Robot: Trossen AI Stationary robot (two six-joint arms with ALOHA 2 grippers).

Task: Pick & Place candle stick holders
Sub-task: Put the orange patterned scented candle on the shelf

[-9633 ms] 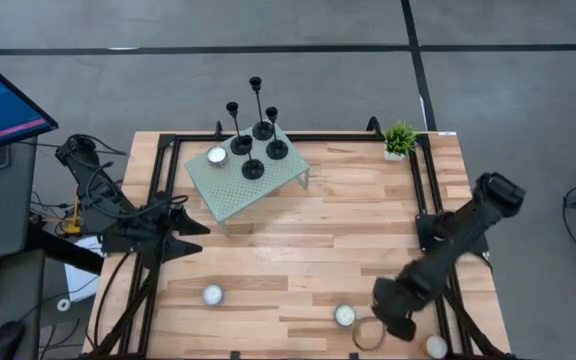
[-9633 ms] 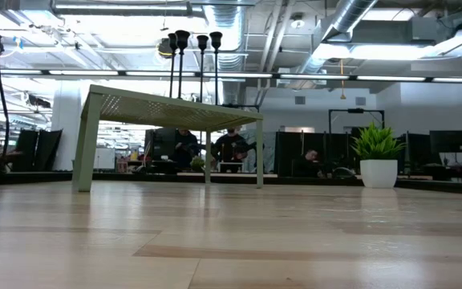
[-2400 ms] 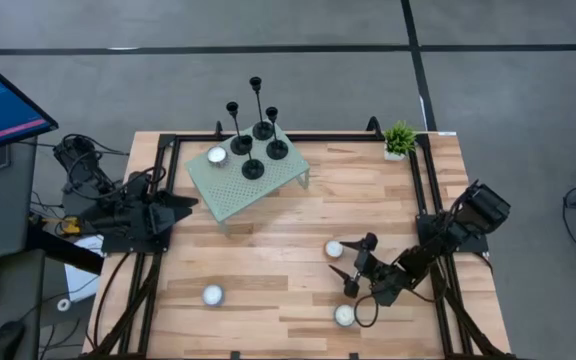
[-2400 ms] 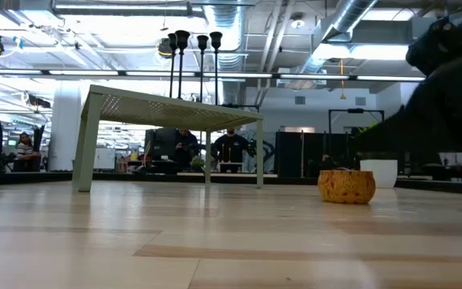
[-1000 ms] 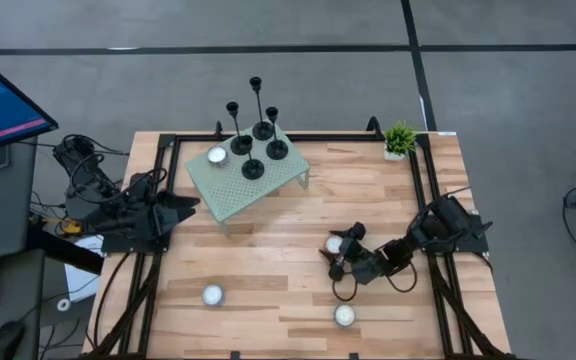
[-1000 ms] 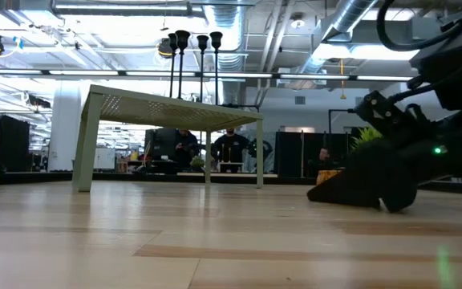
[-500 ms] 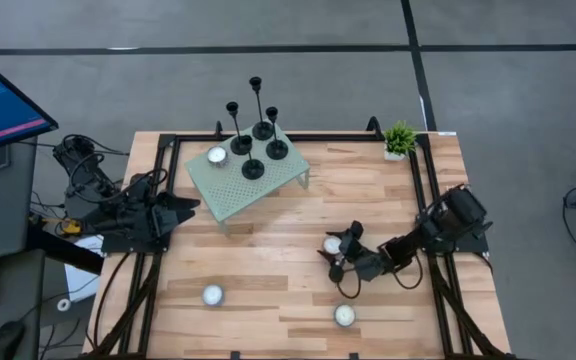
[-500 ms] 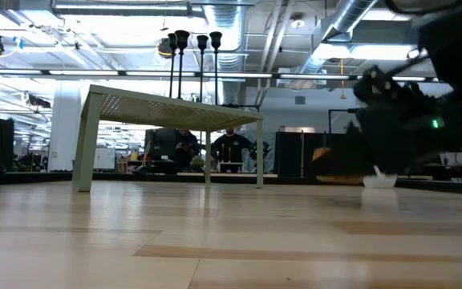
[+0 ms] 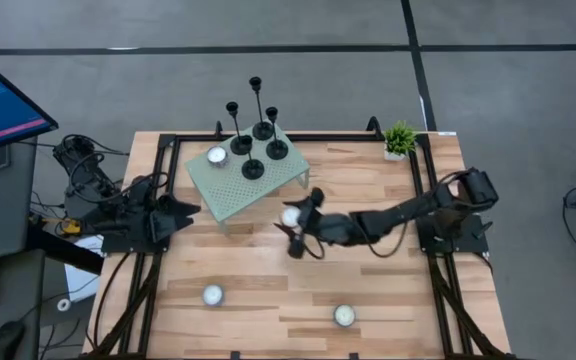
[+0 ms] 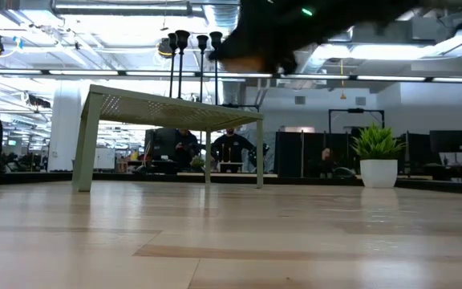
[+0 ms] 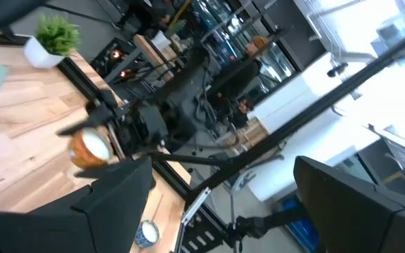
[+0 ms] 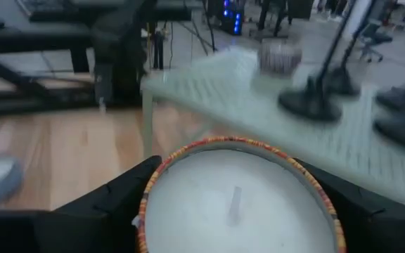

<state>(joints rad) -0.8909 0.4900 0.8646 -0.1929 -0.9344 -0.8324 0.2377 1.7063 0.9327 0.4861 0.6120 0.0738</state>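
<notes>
Several black candle stick holders (image 9: 253,140) stand by their disc bases on the pale green perforated stand (image 9: 230,195) at the far left. They also show in the low view (image 10: 183,38) and the right wrist view (image 12: 309,104). My right gripper (image 9: 296,224) reaches over the table's middle, just right of the stand, and is shut on a small round white candle with an orange rim (image 12: 238,204). My left gripper (image 11: 230,204) waits open and empty at the table's left edge (image 9: 173,215). My right gripper pinches the candle's round side wall (image 12: 153,200) between its two fingers, one on each side. The fingers come about level from the table's right. The candle (image 9: 289,215) sits upright, wax and wick up, lifted clear of the table.
One tealight (image 9: 217,155) sits on the stand beside the holders. Two more tealights (image 9: 212,295) (image 9: 344,315) lie on the table near the front. A small potted plant (image 9: 399,138) stands at the far right corner. A black frame (image 9: 423,190) borders the table.
My right gripper has risen from the table's right middle with the candle and gone toward the table's left and far edge, up to the stand. The candle, which stood on the table a second ago, is now lifted clear.
</notes>
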